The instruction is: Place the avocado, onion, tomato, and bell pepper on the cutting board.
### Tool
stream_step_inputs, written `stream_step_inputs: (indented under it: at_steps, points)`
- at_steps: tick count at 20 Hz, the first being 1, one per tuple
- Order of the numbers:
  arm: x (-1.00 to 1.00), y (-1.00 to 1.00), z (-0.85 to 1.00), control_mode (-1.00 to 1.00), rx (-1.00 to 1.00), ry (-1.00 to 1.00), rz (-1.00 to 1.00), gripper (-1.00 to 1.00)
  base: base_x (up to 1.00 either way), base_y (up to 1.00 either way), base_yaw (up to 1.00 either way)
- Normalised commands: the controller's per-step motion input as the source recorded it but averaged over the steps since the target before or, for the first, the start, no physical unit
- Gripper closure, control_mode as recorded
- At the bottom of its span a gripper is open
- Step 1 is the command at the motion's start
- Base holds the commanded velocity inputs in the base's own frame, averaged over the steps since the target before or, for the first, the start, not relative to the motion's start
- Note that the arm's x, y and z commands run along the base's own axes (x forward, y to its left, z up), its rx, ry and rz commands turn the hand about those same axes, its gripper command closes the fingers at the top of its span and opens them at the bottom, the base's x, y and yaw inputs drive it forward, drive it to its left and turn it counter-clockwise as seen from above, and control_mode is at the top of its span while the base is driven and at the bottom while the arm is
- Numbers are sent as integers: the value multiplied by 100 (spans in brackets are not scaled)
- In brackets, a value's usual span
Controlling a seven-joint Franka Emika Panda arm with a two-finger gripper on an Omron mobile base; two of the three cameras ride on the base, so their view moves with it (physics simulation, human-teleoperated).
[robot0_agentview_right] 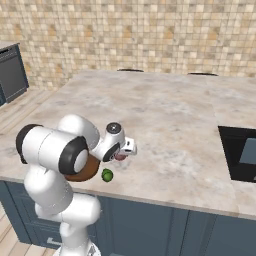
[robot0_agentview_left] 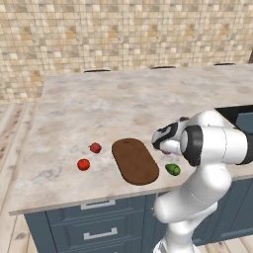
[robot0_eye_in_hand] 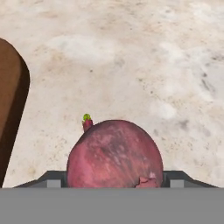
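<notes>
- While the board (robot0_agentview_left: 135, 161) is bare, none of the four foods is on it yet.
- The claw (robot0_eye_in_hand: 114, 183) has a finger on each side of the onion (robot0_eye_in_hand: 114, 154), just right of the board; I can't tell if it is squeezing yet.
- The avocado (robot0_agentview_left: 173, 169) sits right of the board.
- Two red foods (robot0_agentview_left: 95, 147) (robot0_agentview_left: 83, 164) wait on its left.

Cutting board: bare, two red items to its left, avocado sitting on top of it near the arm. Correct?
No. The avocado lies on the counter beside the cutting board, not on it; the left base view shows this. The board is bare, with both red items to its left.
</notes>
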Motion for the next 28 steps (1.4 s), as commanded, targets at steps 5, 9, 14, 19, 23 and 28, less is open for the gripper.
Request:
stream_step_inputs:
  at_steps: [5,9,14,19,23,28]
  points:
    - [-16,18,59,-100,0,8,5,100,0,0,0]
    - [-8,56,55,-100,0,8,6,100,0,0,0]
    - [0,63,44,-100,0,10,3,100,0,0,0]
    - [3,65,16,-100,0,5,1,100,0,0,0]
    - [20,64,-11,-100,0,0,0,100,0,0,0]
    - [30,60,-23,-100,-1,0,0,100,0,0,0]
